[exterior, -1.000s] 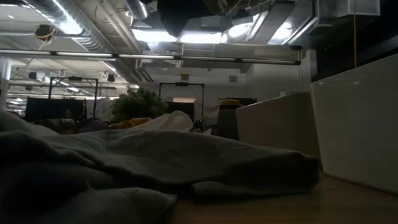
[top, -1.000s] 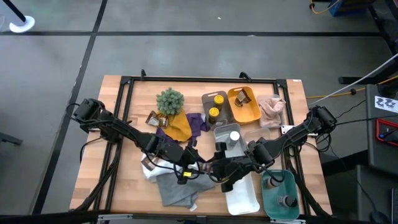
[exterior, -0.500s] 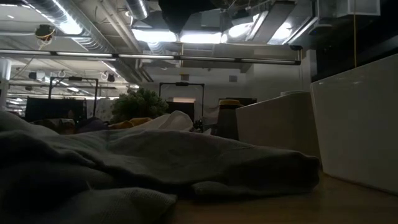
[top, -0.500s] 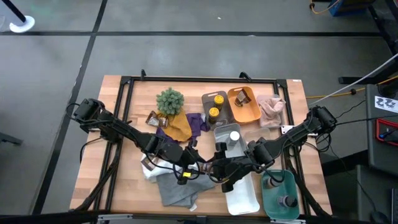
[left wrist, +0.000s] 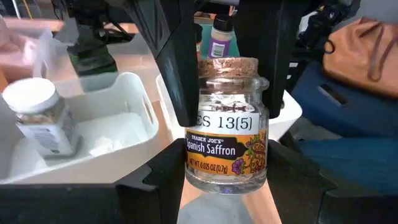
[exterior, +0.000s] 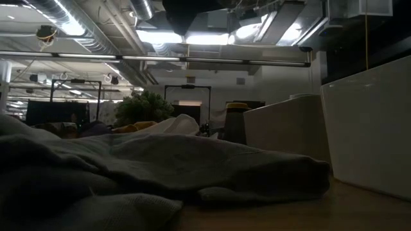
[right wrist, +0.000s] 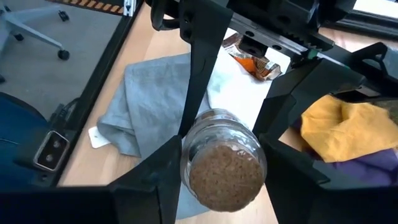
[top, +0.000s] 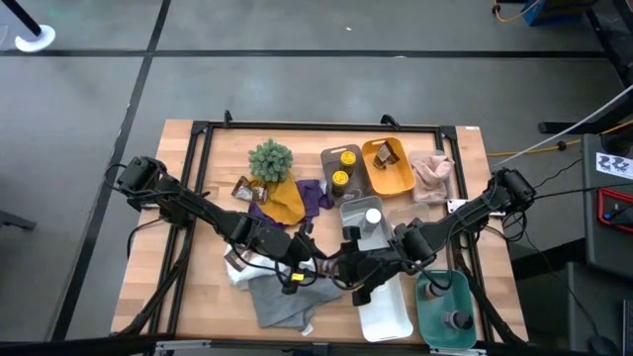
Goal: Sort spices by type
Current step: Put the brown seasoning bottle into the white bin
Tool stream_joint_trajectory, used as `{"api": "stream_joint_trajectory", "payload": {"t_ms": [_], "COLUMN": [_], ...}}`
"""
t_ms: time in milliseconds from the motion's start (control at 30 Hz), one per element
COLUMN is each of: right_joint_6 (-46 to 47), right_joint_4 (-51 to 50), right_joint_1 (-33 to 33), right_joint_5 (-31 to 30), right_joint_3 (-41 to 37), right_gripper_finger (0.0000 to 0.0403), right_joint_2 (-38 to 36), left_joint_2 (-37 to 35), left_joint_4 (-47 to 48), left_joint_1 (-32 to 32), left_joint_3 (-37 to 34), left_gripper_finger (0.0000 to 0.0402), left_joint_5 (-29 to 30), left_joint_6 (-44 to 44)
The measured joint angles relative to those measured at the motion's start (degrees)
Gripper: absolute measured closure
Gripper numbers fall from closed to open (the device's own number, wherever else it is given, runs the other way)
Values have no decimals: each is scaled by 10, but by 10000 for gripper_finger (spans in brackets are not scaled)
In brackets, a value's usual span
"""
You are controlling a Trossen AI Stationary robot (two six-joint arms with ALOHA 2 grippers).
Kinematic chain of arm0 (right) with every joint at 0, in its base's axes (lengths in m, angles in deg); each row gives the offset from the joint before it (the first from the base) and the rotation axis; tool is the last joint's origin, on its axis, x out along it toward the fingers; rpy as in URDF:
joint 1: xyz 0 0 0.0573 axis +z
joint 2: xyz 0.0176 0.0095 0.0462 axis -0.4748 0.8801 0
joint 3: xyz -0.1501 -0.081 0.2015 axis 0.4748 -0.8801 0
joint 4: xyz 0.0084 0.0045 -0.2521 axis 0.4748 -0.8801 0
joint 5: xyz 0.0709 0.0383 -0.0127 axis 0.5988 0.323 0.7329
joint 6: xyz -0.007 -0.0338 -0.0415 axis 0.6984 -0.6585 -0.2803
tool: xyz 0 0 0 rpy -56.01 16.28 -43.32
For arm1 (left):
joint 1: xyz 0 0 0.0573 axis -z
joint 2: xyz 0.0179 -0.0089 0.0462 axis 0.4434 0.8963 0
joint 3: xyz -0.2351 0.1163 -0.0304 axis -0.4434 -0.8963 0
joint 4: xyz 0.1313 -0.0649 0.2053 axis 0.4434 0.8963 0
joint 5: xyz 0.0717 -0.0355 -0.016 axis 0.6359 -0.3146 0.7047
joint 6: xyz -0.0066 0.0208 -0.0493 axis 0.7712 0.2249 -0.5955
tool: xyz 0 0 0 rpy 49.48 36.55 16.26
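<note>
Saffron jar (left wrist: 225,124) unmoved since before, both grippers' jaws on it, left (left wrist: 227,118) and right (right wrist: 225,134)

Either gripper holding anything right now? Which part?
Yes, a handover: both grippers are on the cork-topped saffron jar. The left gripper clamps its lower glass body; the right gripper grips its sides nearer the cork end.
</note>
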State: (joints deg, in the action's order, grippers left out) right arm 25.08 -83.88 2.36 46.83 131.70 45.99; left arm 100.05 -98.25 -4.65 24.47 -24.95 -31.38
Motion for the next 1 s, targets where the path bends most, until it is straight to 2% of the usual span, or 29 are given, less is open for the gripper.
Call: {"api": "stream_joint_trajectory", "payload": {"t_ms": [300, 467, 1000], "right_joint_6": [40, 38, 41], "right_joint_4": [-3, -6, -19], "right_joint_1": [-1, -1, 0], "right_joint_5": [26, 21, 32], "right_joint_3": [0, 0, -2], "right_gripper_finger": [219, 219, 220], "right_joint_2": [0, 0, 2], "left_joint_2": [0, 0, 35], "left_joint_4": [1, 0, -23], "left_joint_1": [3, 3, -3], "left_joint_3": [0, 0, 2], "left_gripper_finger": [219, 219, 219], "left_joint_5": [-3, 1, 14], "left_joint_6": [-64, -20, -4]}}
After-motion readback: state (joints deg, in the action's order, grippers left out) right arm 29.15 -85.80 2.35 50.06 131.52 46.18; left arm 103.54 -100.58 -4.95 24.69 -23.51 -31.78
